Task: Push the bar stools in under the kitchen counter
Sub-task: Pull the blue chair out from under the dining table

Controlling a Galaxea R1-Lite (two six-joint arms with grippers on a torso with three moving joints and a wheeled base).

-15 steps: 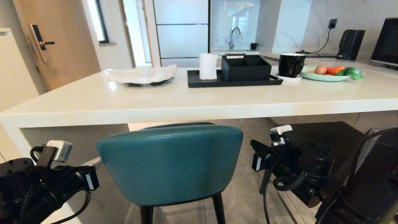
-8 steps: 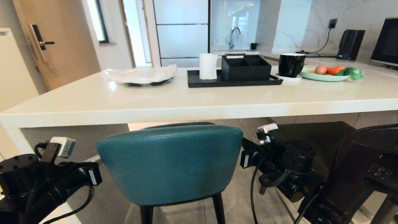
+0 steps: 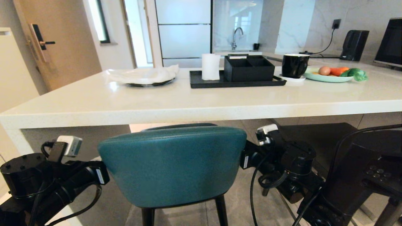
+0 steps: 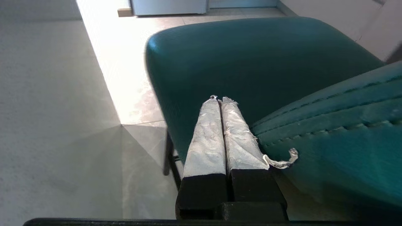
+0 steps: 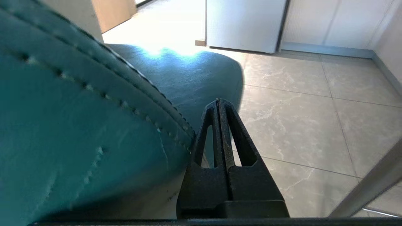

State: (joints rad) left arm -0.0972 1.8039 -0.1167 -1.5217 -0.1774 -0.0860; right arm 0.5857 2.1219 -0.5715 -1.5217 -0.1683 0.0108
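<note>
Stool position: the teal bar stool stands on the tiled floor in front of the kitchen counter, its padded back just below and outside the counter's front edge, its seat reaching under the top. The left gripper sits at the left edge of the backrest, taped fingers pressed together, holding nothing. The right gripper sits at the right edge of the backrest, black fingers likewise together and empty. The counter carries a black tray.
</note>
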